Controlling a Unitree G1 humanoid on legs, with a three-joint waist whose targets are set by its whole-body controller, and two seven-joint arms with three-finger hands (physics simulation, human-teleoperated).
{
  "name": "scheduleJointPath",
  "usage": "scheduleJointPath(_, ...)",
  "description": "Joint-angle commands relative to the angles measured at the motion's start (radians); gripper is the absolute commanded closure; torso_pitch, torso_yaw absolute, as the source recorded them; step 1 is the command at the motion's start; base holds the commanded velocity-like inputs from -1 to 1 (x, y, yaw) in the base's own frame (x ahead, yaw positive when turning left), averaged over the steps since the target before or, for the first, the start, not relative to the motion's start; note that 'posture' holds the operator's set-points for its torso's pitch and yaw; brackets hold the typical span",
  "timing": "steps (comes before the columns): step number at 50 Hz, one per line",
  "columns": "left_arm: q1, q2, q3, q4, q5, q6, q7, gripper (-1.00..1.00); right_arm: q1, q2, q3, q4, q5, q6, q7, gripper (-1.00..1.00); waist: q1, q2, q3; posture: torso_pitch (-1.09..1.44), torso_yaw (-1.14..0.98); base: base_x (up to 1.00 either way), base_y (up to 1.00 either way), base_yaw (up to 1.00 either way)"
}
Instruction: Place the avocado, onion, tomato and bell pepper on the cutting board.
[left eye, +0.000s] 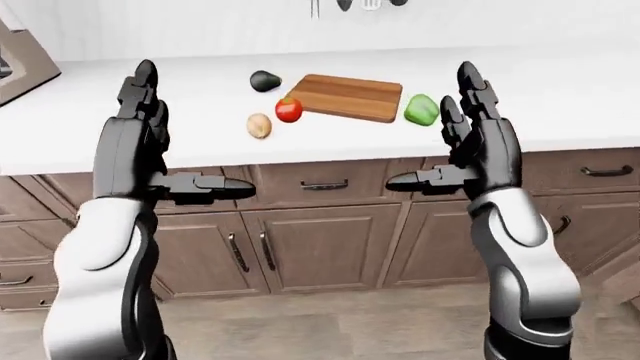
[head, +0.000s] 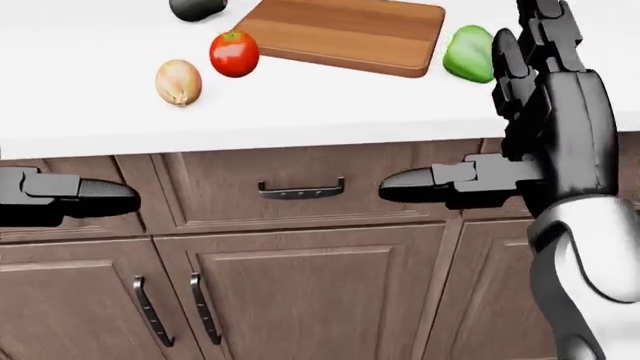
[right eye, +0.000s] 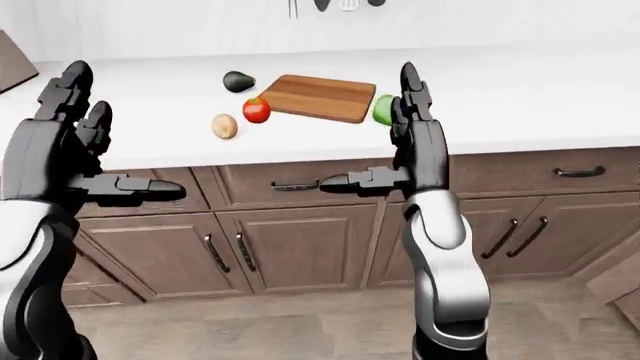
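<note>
Left-eye view: my left hand (left eye: 135, 131) and right hand (left eye: 475, 139) are raised, fingers spread, grasping nothing. On the counter (left eye: 560, 90), the cutting board (left eye: 345, 96) lies bare; avocado (left eye: 264, 80), tomato (left eye: 289, 109) and onion (left eye: 259, 125) sit off its left edge, bell pepper (left eye: 420, 109) off its right. Head view: the onion lies nearest the counter's near edge.

A home kitchen: a long white bench (left eye: 560, 90) over brown wooden cabinets (left eye: 320, 247) with dark handles, a wooden cutting board (left eye: 345, 96) with vegetables beside it, utensils (left eye: 345, 6) hanging above.
</note>
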Motion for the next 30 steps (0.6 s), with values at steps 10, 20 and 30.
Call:
scheduleJointPath(10, -0.03, 0.014, 0.004, -0.05, -0.002, -0.031, 0.001, -1.0, -0.027, -0.02, -0.029, -0.067, 0.002, -0.041, -0.007, -1.0, 0.001, -0.063, -0.046, 0.0, 0.0, 0.21, 0.0, 0.0)
scheduleJointPath(20, -0.014, 0.011, 0.014, -0.032, -0.008, -0.061, 0.009, -1.0, -0.02, -0.022, -0.036, -0.078, 0.006, -0.048, -0.009, -1.0, -0.015, -0.083, -0.046, 0.0, 0.0, 0.21, 0.0, 0.0)
scheduleJointPath(30, -0.014, 0.017, 0.015, -0.045, -0.012, -0.049, 0.011, -1.0, -0.01, -0.023, -0.037, -0.089, 0.002, -0.044, -0.002, -1.0, -0.014, 0.015, -0.041, 0.0, 0.0, 0.2, 0.0, 0.0)
